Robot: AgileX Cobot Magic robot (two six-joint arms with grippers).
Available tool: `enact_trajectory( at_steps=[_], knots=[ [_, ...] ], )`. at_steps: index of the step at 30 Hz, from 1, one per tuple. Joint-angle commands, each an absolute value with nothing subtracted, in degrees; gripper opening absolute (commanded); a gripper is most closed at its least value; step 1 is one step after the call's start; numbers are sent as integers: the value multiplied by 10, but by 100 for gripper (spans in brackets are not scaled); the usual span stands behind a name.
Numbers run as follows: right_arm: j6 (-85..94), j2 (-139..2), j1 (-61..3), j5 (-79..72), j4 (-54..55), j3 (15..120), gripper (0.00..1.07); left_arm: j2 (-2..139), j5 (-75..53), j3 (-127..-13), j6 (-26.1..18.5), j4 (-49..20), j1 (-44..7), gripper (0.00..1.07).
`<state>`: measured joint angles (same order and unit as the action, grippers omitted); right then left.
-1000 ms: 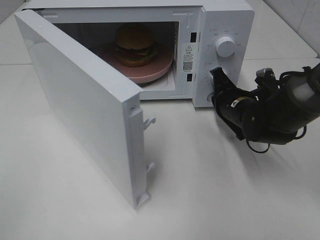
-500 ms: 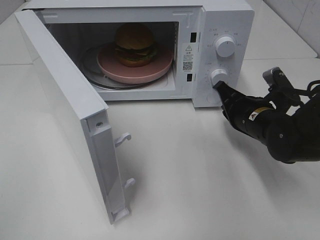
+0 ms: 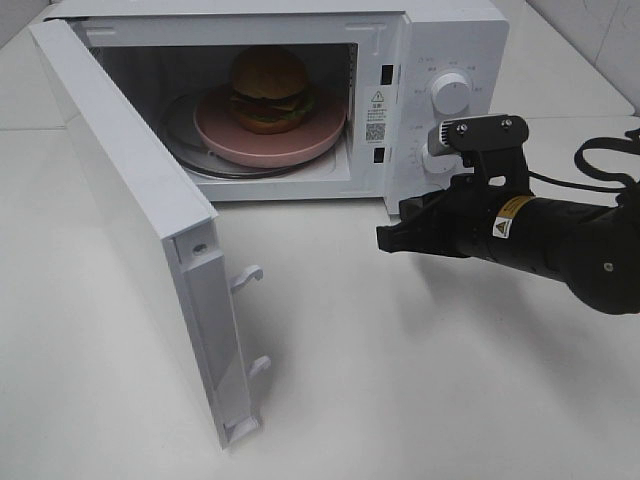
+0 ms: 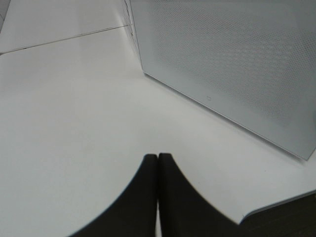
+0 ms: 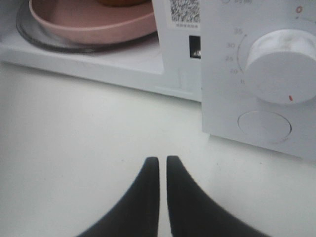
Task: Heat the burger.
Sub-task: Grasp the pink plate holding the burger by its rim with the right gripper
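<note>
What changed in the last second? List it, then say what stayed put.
The door swung wider open. The right pincer left the lower dial and moved toward the door side, in front of the microwave, shut and holding nothing. The burger stayed on its pink plate inside.

**Microwave at the table's back edge, door open to the left**

We find the microwave [image 3: 440,30] along the back edge of the table [image 3: 420,380], with its door [image 3: 130,230] swung out from the left side toward the front-left corner. Inside, the burger [image 3: 268,88] sits on the plate [image 3: 270,140], and the plate sits on the turntable [image 3: 185,150], in the middle of the cavity. Right of the cavity is the panel [image 3: 490,70], with one knob [image 3: 451,92] above another [image 5: 276,64] and a button [image 5: 264,127] beneath the lower one. The right gripper [image 3: 385,240] hangs over the table just before the panel, tips toward the left, and its arm runs off toward the right edge.
</note>
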<state>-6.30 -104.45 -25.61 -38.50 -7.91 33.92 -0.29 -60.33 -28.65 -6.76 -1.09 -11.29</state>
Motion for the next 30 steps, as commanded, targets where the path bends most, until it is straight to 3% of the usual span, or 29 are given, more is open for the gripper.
enact_trajectory(
  at_steps=[1, 9, 23, 27, 30],
  knots=[
    [-23, -1026, -253, -336, -87, 339, 7, -15, -596, -285, -66, -13, -112, 0],
    [7, -1006, -253, -151, -92, 368, 7, -15, -596, -285, -66, -13, -112, 0],
    [10, -1005, -255, 271, -69, 517, 7, -15, -596, -285, -66, -13, -112, 0],
    [34, -1005, -255, 325, -35, 544, 8, -15, -596, -285, -66, -13, -112, 0],
    [120, -1005, -255, 347, 56, 564, 9, -15, -596, -285, -66, -13, -112, 0]
  ],
)
